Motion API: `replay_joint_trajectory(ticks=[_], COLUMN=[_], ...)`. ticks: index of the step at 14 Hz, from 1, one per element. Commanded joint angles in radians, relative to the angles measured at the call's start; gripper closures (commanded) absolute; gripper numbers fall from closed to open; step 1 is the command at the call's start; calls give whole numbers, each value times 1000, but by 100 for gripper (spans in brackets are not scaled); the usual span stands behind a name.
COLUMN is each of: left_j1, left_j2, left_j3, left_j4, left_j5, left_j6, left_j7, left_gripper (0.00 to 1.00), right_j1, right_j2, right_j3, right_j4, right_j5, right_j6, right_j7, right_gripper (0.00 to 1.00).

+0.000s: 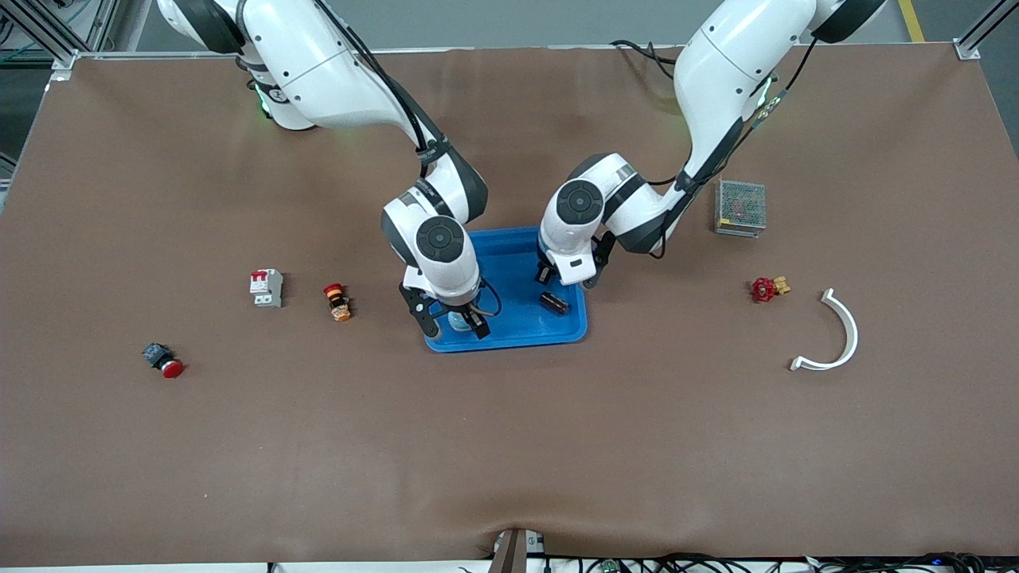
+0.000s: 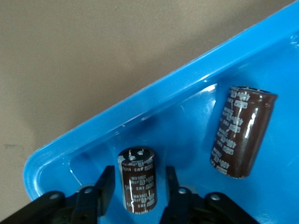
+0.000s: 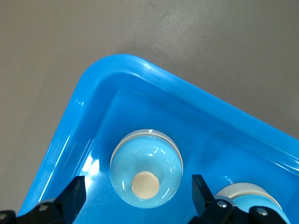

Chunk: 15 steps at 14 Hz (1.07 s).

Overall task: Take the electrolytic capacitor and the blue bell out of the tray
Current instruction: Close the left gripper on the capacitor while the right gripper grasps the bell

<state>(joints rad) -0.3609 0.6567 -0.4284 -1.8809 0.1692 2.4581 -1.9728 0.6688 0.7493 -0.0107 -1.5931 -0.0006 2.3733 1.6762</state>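
A blue tray [image 1: 521, 330] lies mid-table. In it lies a brown capacitor [image 2: 137, 189], and my left gripper [image 2: 139, 174] is open around it, a gap showing on each side. A second, larger brown capacitor [image 2: 243, 130] lies beside it in the tray [image 2: 154, 100]; one capacitor [image 1: 555, 302] shows below the left gripper [image 1: 567, 280] in the front view. A pale blue bell [image 3: 146, 168] with a cream button sits in the tray's corner [image 3: 100, 79]. My right gripper [image 3: 138, 184] is open astride that bell [image 1: 458, 320]. Another bell [image 3: 250, 198] is partly hidden by a finger.
Toward the right arm's end lie a white breaker [image 1: 267, 287], a red and orange push button [image 1: 337, 302] and a red mushroom button [image 1: 163, 360]. Toward the left arm's end sit a mesh-covered box [image 1: 740, 207], a red valve [image 1: 767, 288] and a white curved strip [image 1: 836, 334].
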Motion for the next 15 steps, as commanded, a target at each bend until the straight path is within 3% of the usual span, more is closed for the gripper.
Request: replay_joint_trajectory(ticks=[1, 3, 8, 10, 13, 15], left_j1=[-10, -6, 13, 36, 83, 144], left_j2=[-8, -31, -136, -184, -258, -304], left_j3=[7, 5, 3, 4, 2, -3], left_j4=[14, 16, 16, 16, 10, -18], left_j5=[24, 24, 24, 26, 26, 24], left_j6=[-7, -30, -128, -189, -284, -292], left_j7=[-35, -35, -28, -8, 84, 144], left_gripper=[93, 100, 100, 100, 100, 100], right_j1=[3, -3, -8, 6, 17, 21], right_j2=[13, 13, 21, 30, 30, 28], right_j3=[-11, -11, -11, -11, -11, -9], right_j4=[16, 16, 16, 16, 16, 19], right_j5=[-22, -22, -36, -38, -36, -33], right_j6=[4, 3, 1, 4, 20, 20], right_j7=[20, 14, 8, 14, 23, 23], right_gripper=[0, 0, 2, 12, 41, 83])
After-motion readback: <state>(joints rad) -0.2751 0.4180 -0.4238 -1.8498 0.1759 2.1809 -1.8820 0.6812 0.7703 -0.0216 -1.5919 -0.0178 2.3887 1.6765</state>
